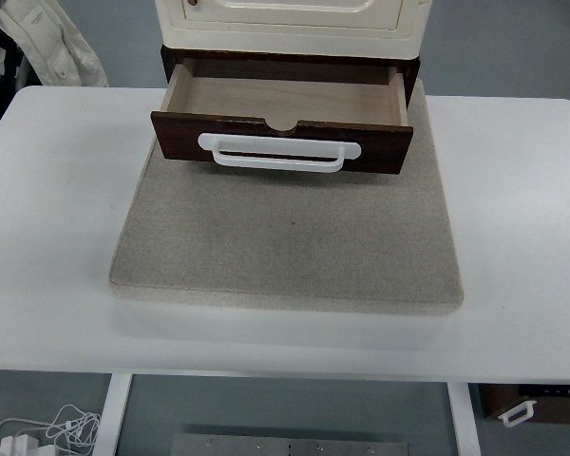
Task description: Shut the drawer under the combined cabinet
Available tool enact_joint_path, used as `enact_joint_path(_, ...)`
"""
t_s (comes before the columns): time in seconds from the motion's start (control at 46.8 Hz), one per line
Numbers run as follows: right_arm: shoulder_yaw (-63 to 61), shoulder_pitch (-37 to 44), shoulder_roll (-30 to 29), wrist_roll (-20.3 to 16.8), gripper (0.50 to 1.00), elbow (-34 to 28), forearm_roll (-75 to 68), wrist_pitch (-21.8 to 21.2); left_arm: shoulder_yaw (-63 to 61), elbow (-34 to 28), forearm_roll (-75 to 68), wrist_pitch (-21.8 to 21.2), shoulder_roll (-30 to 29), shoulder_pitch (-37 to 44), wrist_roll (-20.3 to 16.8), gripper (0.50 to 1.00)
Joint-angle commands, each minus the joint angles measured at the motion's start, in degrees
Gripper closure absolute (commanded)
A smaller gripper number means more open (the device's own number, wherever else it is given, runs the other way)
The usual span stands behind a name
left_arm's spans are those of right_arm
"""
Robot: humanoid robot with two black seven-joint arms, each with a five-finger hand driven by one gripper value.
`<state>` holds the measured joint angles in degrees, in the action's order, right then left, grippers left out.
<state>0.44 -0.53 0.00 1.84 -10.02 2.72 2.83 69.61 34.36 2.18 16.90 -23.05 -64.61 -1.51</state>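
Observation:
A dark brown wooden drawer (281, 142) stands pulled out from under a cream cabinet (290, 24) at the top middle. Its inside (283, 99) is light wood and empty. A white bar handle (278, 152) runs across its front. The cabinet and drawer stand on a beige felt pad (285, 237). Neither hand shows in the top view.
The pad lies on a white table (57, 247). A white garment (52, 47) hangs beyond the table's far left. A brown box with a white handle (532, 404) sits on the floor at the lower right. White cables (47, 432) lie on the floor at the lower left.

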Motion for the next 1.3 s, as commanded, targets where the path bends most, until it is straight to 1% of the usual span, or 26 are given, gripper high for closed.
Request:
enact_joint_path(0.0,0.0,0.0,0.0,0.0,0.548,0.0,0.0,0.1,0.0,6.3,-0.1,-0.1,-2.2,0.3,0.0,0.5)
enact_joint_path(0.086,0.0,0.0,0.0,0.0,0.548,-0.1,0.0,0.1,-0.5,12.2,-0.3,-0.6,-3.9,0.0,0.0,0.5)
enact_joint_path(0.171,0.0,0.0,0.0,0.0,0.548,-0.1,0.0,0.1,-1.1,17.7,-1.1,-2.5,-5.9,-1.4,0.0,0.5)
enact_joint_path(0.278,0.0,0.0,0.0,0.0,0.548,0.0,0.0,0.1,-3.8,22.9,-1.5,-3.3,-7.7,-3.1,0.0,0.5)
enact_joint_path(0.513,0.0,0.0,0.0,0.0,0.548,0.0,0.0,0.1,-10.4,31.2,-2.4,-3.4,-10.0,-5.9,0.0,0.5)
enact_joint_path(0.77,0.0,0.0,0.0,0.0,0.548,0.0,0.0,0.1,-17.7,41.5,-9.2,-4.2,-10.3,-6.2,0.4,0.5)
enact_joint_path(0.983,0.0,0.0,0.0,0.0,0.548,-0.1,0.0,0.0,-26.5,46.9,-12.0,-4.3,-10.3,-8.4,1.4,0.5)
enact_joint_path(1.069,0.0,0.0,0.0,0.0,0.548,0.0,0.0,0.1,-29.7,47.9,-13.6,-4.2,-10.1,-9.6,3.3,0.5)
enact_joint_path(1.197,0.0,0.0,0.0,0.0,0.548,-0.1,0.0,0.1,-34.1,49.2,-15.6,-3.6,-9.6,-10.4,7.9,0.5)
enact_joint_path(1.283,0.0,0.0,0.0,0.0,0.548,0.0,0.0,0.1,-36.9,51.1,-16.4,-3.3,-9.6,-11.2,11.3,0.5)
